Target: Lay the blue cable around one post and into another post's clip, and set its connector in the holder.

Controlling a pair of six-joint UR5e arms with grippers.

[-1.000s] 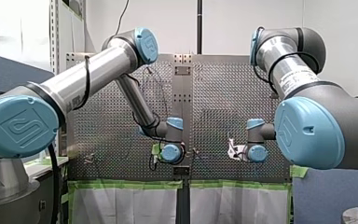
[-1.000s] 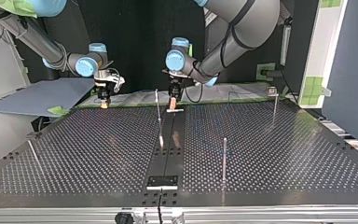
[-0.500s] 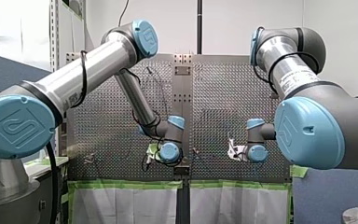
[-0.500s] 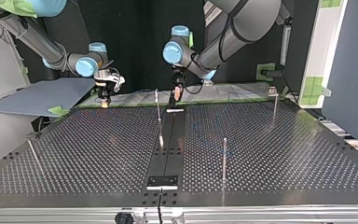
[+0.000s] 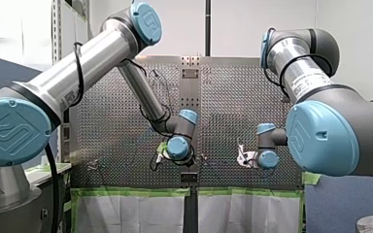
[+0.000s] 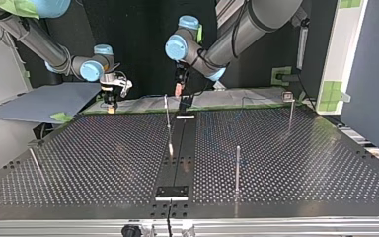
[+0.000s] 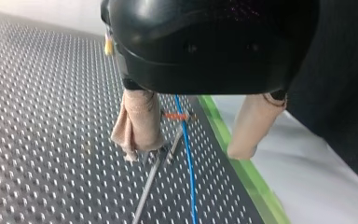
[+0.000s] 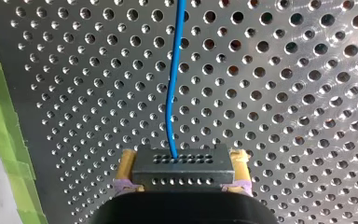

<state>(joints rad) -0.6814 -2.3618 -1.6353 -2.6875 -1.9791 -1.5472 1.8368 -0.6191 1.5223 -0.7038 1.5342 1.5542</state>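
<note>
The blue cable ran straight out from the connector across the perforated worktop. That connector sat pinched between the yellow pads of my right hand, so the plug end was secured but not yet set down anywhere. In the top view that right hand hung at the upper left of the frame, over the far edge of the worktop. In the left wrist view the same cable hung above the plate, passing under my left hand and between its beige fingers, which were spread wide and gripped nothing. A small orange mark sat on the line just ahead of them, and a thin metal post showed just beside the cable. From across the worktop, my left hand was at upper centre, clear above the surface, with that metal post just below it in the frame. A second post stood at lower right of centre and a third post out at the right. I read this as the routing step barely begun: the line looked straight, not led round or fastened to anything I could see. The next move, to my eye, called for the left hand to drop squarely over the cable, close on it without snagging the post, and lead it round. The right hand would have to give slack rather than tug the plug.
</note>
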